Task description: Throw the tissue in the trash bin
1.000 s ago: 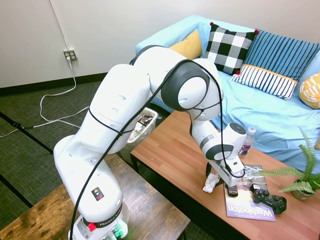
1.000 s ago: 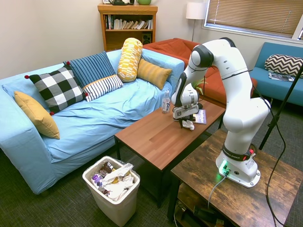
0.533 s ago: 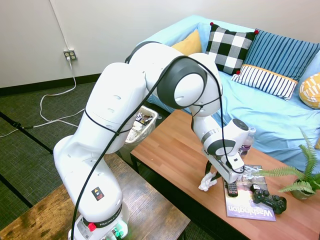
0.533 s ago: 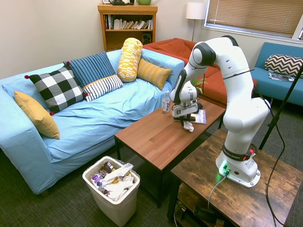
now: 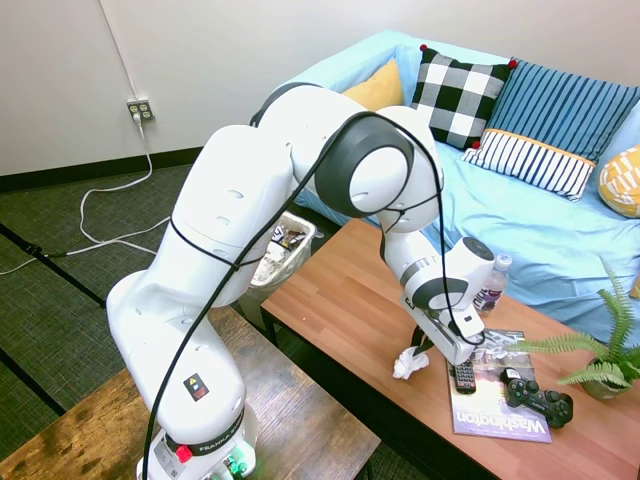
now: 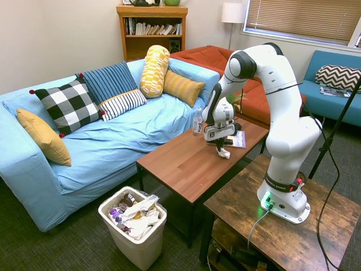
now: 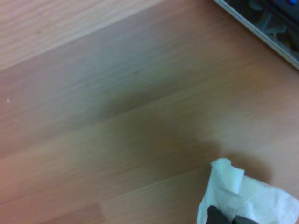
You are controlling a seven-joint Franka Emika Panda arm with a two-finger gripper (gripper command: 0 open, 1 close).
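You lifted the tissue (image 5: 405, 364) off the coffee table (image 5: 340, 300): a second earlier it lay on the wood, and it hung from the gripper (image 5: 418, 346), apparently pinched shut on it (fingers partly hidden), the trash bin (image 6: 133, 227) well apart

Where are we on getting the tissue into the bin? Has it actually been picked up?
Done: the gripper looks shut on the tissue, which hangs from the fingers just above the coffee table. In hand: the lift, only barely started. Left: carrying it past the table's far end to the trash bin on the floor, already full of wrappers, and releasing it there.
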